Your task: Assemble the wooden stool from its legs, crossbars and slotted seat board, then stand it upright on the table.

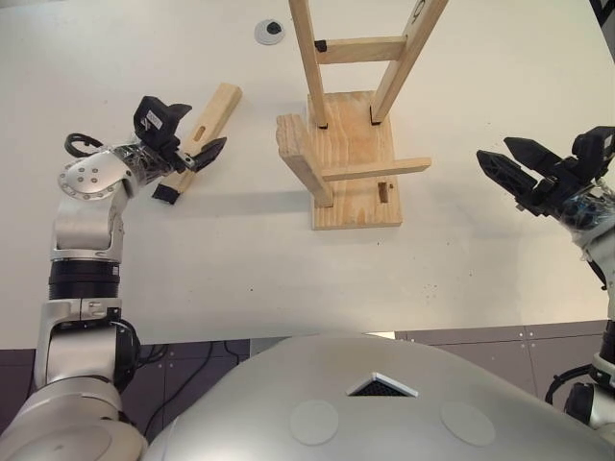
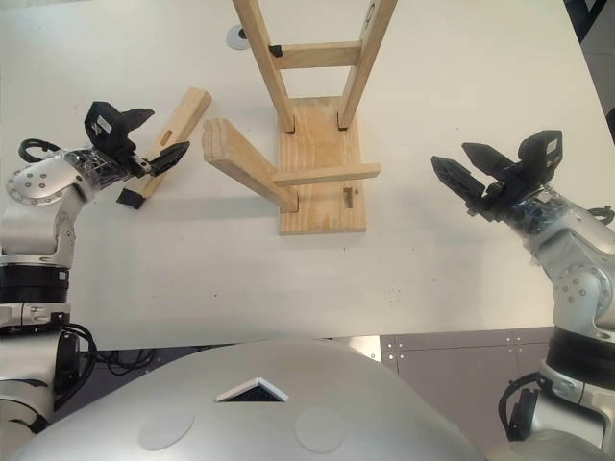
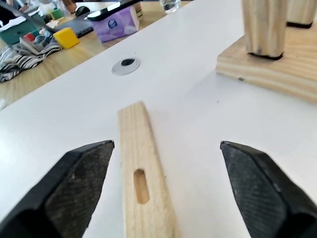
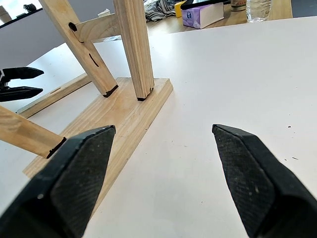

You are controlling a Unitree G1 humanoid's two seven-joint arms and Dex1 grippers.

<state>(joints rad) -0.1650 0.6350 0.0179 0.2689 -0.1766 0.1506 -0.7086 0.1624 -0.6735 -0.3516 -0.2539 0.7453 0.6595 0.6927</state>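
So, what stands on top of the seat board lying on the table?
Three legs stand in the seat board: two far ones joined by a crossbar, and a nearer leg with a second crossbar sticking out. One slot is empty. The leg ends inside the slots are hidden.

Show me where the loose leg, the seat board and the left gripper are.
loose leg (image 1: 223, 99), left eye view, far end beyond the slot.
seat board (image 1: 351, 204), left eye view, bare near part of its face.
left gripper (image 3: 167, 145), left wrist view, midway between its open fingertips.
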